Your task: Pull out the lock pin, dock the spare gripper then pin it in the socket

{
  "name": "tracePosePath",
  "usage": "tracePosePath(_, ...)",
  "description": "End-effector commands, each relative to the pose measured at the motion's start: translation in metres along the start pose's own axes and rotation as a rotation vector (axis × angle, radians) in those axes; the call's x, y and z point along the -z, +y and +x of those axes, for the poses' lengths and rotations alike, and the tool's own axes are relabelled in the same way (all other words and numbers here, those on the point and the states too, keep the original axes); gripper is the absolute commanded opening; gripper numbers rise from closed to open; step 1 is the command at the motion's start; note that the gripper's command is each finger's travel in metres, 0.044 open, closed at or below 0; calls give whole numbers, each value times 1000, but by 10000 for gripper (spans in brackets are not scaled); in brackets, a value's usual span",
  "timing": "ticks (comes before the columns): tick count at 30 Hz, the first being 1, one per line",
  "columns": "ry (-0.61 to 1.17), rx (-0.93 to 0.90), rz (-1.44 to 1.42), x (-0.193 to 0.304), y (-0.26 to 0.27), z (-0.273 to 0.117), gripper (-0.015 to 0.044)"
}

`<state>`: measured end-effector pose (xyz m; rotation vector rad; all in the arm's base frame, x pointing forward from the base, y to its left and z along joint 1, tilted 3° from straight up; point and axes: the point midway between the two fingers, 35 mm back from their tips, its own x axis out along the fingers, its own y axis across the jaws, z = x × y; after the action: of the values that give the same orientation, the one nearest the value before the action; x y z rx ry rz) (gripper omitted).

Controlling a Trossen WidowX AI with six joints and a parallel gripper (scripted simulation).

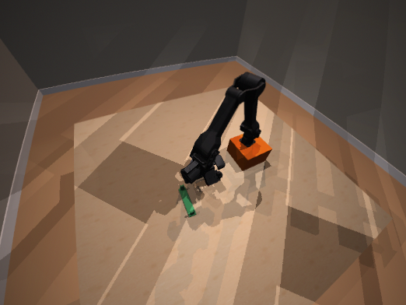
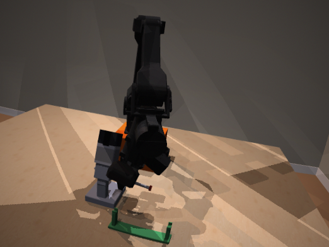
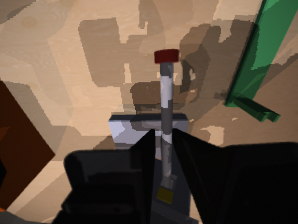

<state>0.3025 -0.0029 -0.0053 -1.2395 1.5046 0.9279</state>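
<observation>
By the mount | hand slightly open around pin | yellow tip: wrist view only

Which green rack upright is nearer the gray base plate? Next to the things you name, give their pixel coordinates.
The left upright (image 1: 182,187) (image 2: 115,217) (image 3: 253,108) in the exterior view; the right upright (image 1: 192,213) (image 2: 169,231) stands farther from the base plate (image 2: 99,201) (image 3: 131,132).

Grey walls behind the tabletop; reddish-brown floor around it. Pale skirting beyond tabletop. Warm light streaks and angular shadows across tabletop.
</observation>
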Motion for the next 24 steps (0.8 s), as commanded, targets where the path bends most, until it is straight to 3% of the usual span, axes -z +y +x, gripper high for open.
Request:
tracePosePath(1,0,1,0,0,0,0,184)
tracePosePath(24,8,-10,-2,-14,3,-33,200)
